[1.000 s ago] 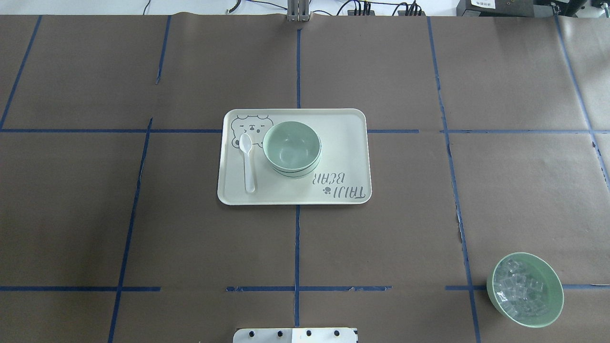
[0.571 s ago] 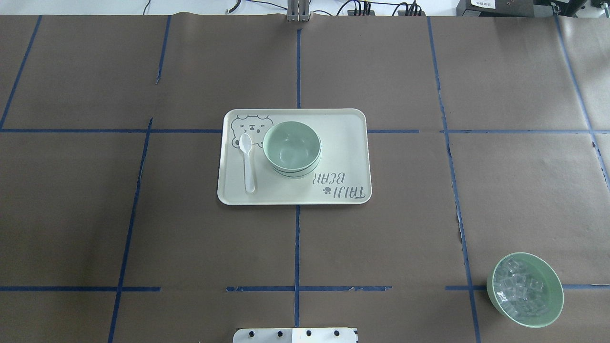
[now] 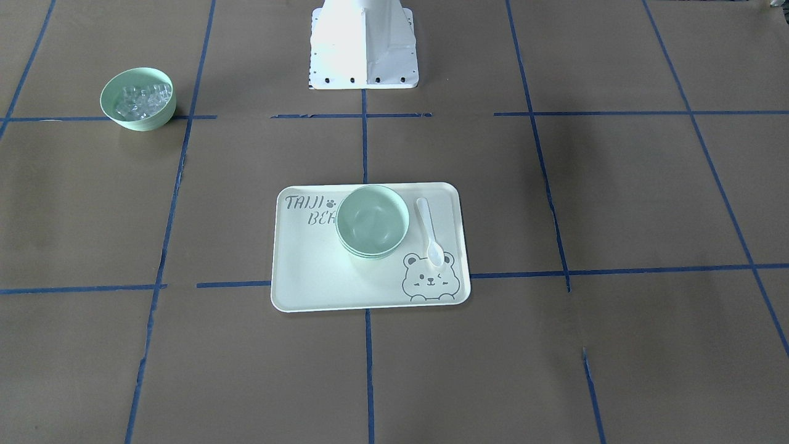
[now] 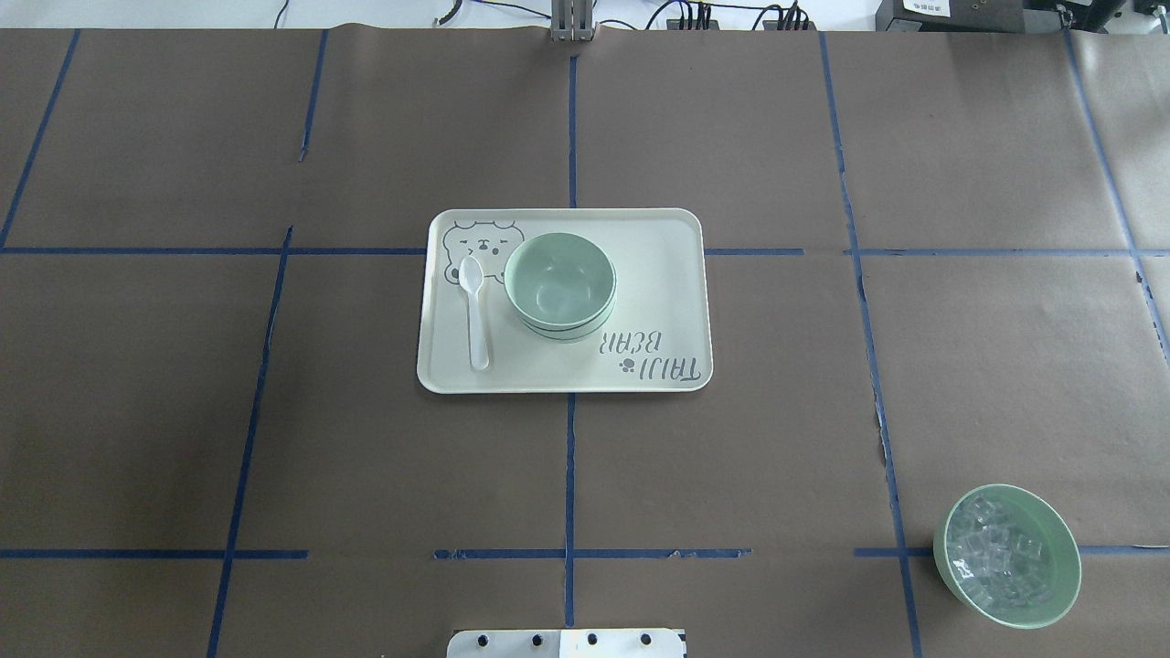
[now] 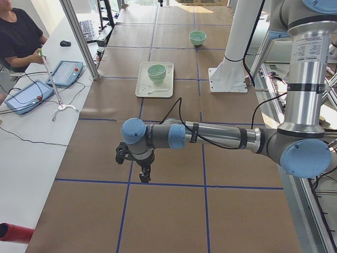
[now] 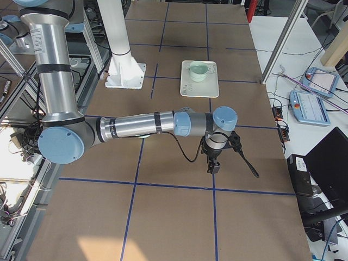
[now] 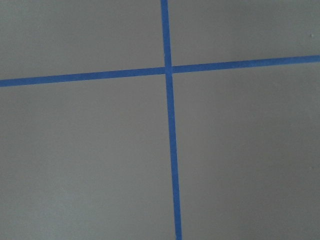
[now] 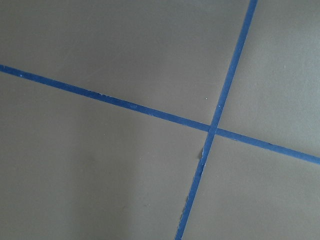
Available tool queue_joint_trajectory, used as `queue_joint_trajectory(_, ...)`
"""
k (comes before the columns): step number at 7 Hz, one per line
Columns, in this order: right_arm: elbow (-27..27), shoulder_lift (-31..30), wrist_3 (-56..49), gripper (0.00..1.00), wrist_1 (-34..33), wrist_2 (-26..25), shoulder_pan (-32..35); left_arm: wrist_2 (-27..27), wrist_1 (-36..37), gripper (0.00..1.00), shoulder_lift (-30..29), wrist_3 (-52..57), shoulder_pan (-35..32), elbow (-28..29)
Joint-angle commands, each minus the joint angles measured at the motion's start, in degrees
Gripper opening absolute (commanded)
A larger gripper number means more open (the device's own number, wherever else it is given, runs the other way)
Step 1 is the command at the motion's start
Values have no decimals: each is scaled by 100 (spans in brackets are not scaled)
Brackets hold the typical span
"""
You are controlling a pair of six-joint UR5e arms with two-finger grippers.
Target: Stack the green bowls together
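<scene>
The pale mint-green bowls (image 4: 559, 285) sit nested in one stack on the bear-print tray (image 4: 658, 274), near its middle. The stack also shows in the front view (image 3: 372, 221) and small in the side views (image 5: 157, 71) (image 6: 199, 69). My left gripper (image 5: 143, 174) hangs over bare table far from the tray and shows only in the left side view. My right gripper (image 6: 212, 167) likewise shows only in the right side view. I cannot tell whether either is open or shut. Both wrist views show only brown paper and blue tape.
A white spoon (image 4: 475, 311) lies on the tray beside the stack. A green bowl of clear cubes (image 4: 1007, 556) stands near the robot's right front corner. The robot's white base (image 3: 363, 43) is at the table's near edge. An operator (image 5: 18, 37) sits at a side table.
</scene>
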Motion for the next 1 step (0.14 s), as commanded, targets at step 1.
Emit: queue_joint_trajectory(1, 2, 0, 1, 100, 9, -18, -2, -26, -14, 100, -221, -67, -9, -100)
